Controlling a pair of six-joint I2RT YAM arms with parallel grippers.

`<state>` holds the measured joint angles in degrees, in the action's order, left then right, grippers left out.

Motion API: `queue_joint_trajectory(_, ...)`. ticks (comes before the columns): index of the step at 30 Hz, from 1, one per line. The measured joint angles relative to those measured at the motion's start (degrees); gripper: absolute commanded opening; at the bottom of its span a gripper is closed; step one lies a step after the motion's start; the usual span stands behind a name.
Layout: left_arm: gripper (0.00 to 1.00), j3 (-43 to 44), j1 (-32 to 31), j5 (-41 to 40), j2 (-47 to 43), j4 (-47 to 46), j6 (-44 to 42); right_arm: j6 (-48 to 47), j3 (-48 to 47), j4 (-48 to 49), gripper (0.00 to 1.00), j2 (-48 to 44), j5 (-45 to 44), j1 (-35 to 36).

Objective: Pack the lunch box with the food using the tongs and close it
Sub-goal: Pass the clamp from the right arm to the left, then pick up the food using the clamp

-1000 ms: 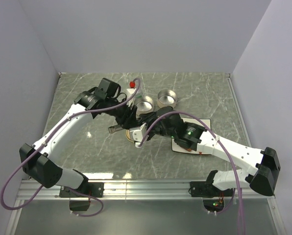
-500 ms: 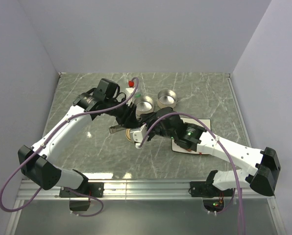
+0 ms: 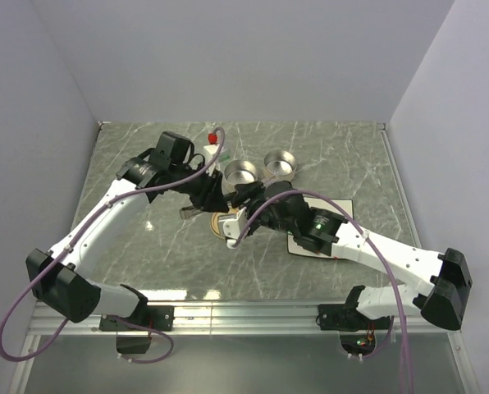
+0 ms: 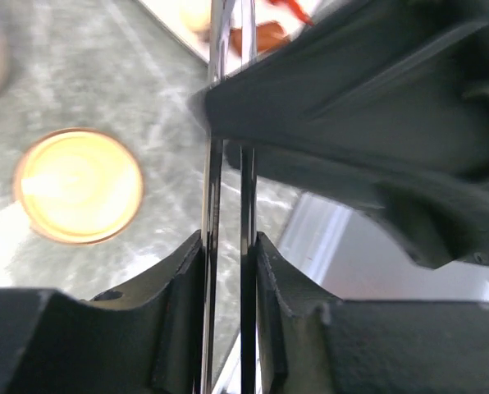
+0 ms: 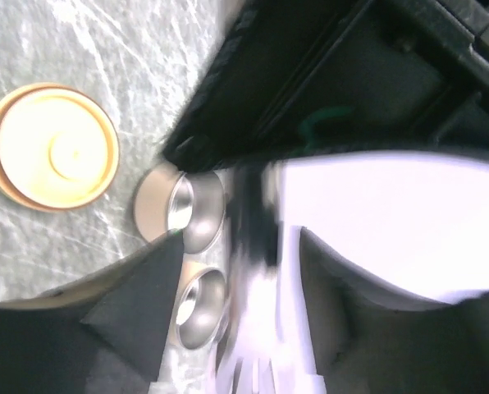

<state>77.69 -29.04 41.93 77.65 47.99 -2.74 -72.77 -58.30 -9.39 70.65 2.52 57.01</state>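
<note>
Both slim silver arms of the tongs [image 4: 246, 205] run upright between my left gripper's [image 4: 228, 263] jaws, which are shut on them. In the top view the left gripper [image 3: 205, 195] is just left of the right gripper [image 3: 246, 201], over the table's middle. My right gripper [image 5: 240, 271] stands open, with only a blurred white and dark shape between its fingers. Two round steel tins of the lunch box [image 3: 242, 172] [image 5: 183, 215] stand just beyond the grippers. Food shows at the top of the left wrist view: a pale egg-like piece [image 4: 195, 12], a brown sausage [image 4: 257, 37] and a red bit [image 4: 298, 8].
A gold round lid [image 3: 224, 223] [image 4: 79, 185] [image 5: 52, 148] lies flat beneath the grippers. A white board [image 3: 300, 244] sits under the right arm. A white part of the left arm with a red top shows at the back, left of the tins.
The left gripper has closed tighter on the tongs and shifted slightly back and left. The right gripper's jaws have opened wide.
</note>
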Motion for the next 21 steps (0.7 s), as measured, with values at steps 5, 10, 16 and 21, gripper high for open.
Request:
queue_joint_trajectory(5,0.16,0.00,2.86,-2.69,-1.01,-0.61,0.04,0.37,1.81,0.42,0.93,-3.54,-1.77,1.73)
queue_joint_trajectory(10,0.17,0.04,3.85,-5.40,-2.38,-1.31,-0.81,4.63,2.84,-0.92,0.97,-9.62,-4.39,4.42)
queue_joint_trajectory(16,0.37,1.16,3.85,-9.01,-3.10,-1.73,-2.62,17.29,2.82,-6.03,1.00,-17.42,-7.21,1.55)
queue_joint_trajectory(21,0.55,2.23,3.80,-10.91,-3.32,-1.84,-5.57,30.82,0.26,-14.45,1.00,-18.93,-4.17,-12.55)
